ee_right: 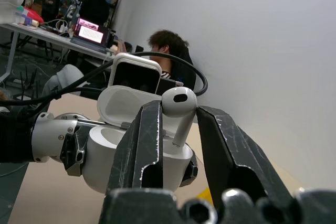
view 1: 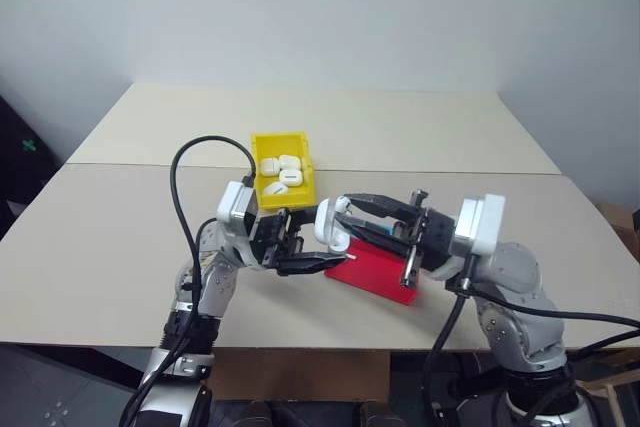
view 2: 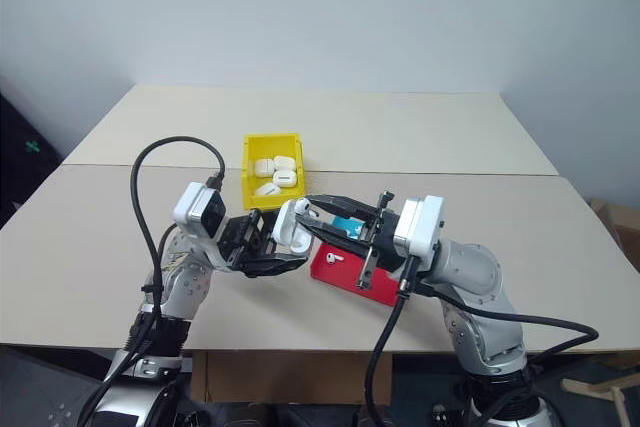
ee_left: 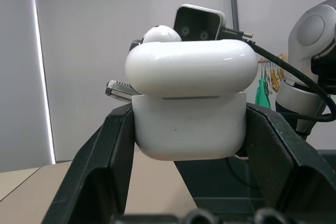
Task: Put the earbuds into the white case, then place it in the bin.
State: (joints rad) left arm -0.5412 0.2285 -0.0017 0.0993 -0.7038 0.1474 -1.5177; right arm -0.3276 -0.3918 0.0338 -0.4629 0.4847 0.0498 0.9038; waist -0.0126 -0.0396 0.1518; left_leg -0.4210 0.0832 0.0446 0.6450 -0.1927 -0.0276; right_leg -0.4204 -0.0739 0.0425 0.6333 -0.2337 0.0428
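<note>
- Earbud loading is the step in hand; next I judge it must be lowered stem-first into its well, then released.
- My right gripper is clamped on that earbud, mid-frame.
- My left gripper is clamped on the white case, lid open.
- Bin, centre of frame, holds other cases; one earbud lies on the red tray.

The white case and the earbud above it look like smooth, glossy plastic. The yellow bin is plain plastic, the table a matt beige surface, and the gripper fingers scuffed matt black.
</note>
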